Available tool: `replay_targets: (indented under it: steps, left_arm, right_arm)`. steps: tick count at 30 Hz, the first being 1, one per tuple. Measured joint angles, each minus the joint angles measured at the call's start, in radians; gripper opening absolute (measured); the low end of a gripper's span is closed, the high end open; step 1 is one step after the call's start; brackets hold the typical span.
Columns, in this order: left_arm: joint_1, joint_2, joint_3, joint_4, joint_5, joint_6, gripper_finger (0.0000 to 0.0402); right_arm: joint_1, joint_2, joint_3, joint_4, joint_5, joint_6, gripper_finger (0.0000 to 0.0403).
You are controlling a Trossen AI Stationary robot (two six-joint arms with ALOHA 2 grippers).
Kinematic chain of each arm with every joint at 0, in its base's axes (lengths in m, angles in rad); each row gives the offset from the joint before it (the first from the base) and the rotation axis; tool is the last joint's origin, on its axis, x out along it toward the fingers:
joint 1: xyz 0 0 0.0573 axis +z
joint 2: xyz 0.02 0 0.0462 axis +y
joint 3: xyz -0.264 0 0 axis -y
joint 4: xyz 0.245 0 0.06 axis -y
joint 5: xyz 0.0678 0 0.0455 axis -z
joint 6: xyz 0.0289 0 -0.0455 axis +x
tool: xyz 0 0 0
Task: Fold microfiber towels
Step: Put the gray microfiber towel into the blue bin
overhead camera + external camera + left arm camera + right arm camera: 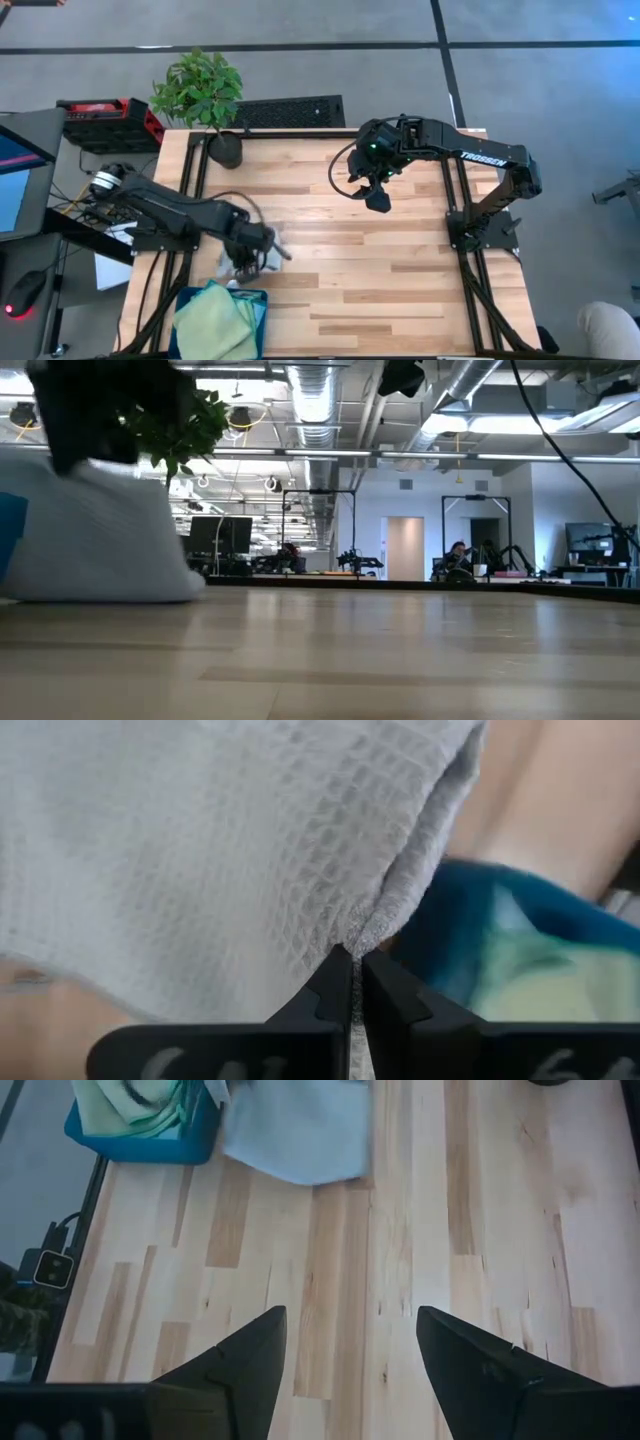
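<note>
Open office hall behind the table: exposed ducts (315, 400) and strip lights (470, 422) running overhead, monitors (222, 536) sitting on far desks. A person (457, 559) is sitting at a desk. Grey floor (300, 70) with dark lines (250, 46) surrounding the table.

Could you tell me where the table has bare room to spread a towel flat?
The wide wood stretch between the left pincer and the right arm's base lies bare, below the open right pincer. It is crowded at the near left corner: the blue bin of towels and the grey towel pinched in the left pincer.
</note>
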Motion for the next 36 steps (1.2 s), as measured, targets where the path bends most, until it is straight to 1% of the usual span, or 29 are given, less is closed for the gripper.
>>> replay_targets:
  steps: [5,10,12,18,21,25,28,33,36]
  left_arm:
    - [-0.130,-0.064,0.056,-0.030,0.089,-0.219,0.0000]
    - [-0.291,-0.073,0.127,-0.031,0.100,-0.376,0.0000]
    - [-0.350,-0.069,0.158,-0.034,0.078,-0.445,0.0000]
    - [-0.508,-0.065,0.249,-0.017,-0.070,-0.667,0.0000]
    - [-0.581,-0.058,0.264,0.009,-0.106,-0.740,0.0000]
    - [-0.651,0.006,0.263,0.077,-0.085,-0.783,0.0000]
    - [-0.688,0.074,0.264,0.180,-0.080,-0.768,0.0000]
    - [-0.714,0.189,0.263,0.226,-0.069,-0.750,0.0000]
    - [-0.718,0.246,0.263,0.221,-0.059,-0.723,0.0000]
  right_arm:
    - [0.000,0.000,0.000,0.000,0.000,0.000,0.0249]
    - [0.000,0.000,0.000,0.000,-0.004,0.001,0.0249]
    - [0.004,0.000,0.000,0.000,-0.006,0.001,0.0249]
    - [0.034,0.000,0.000,0.000,-0.008,-0.006,0.0249]
    - [0.045,0.000,0.000,-0.001,-0.034,-0.007,0.0249]
    - [0.050,0.000,0.000,0.001,-0.055,-0.005,0.0249]
    - [0.050,0.000,0.000,0.010,-0.056,0.026,0.0249]
    - [0.052,0.000,0.000,0.020,-0.059,0.034,0.0249]
    - [0.055,0.000,0.000,0.024,-0.060,0.034,0.0249]
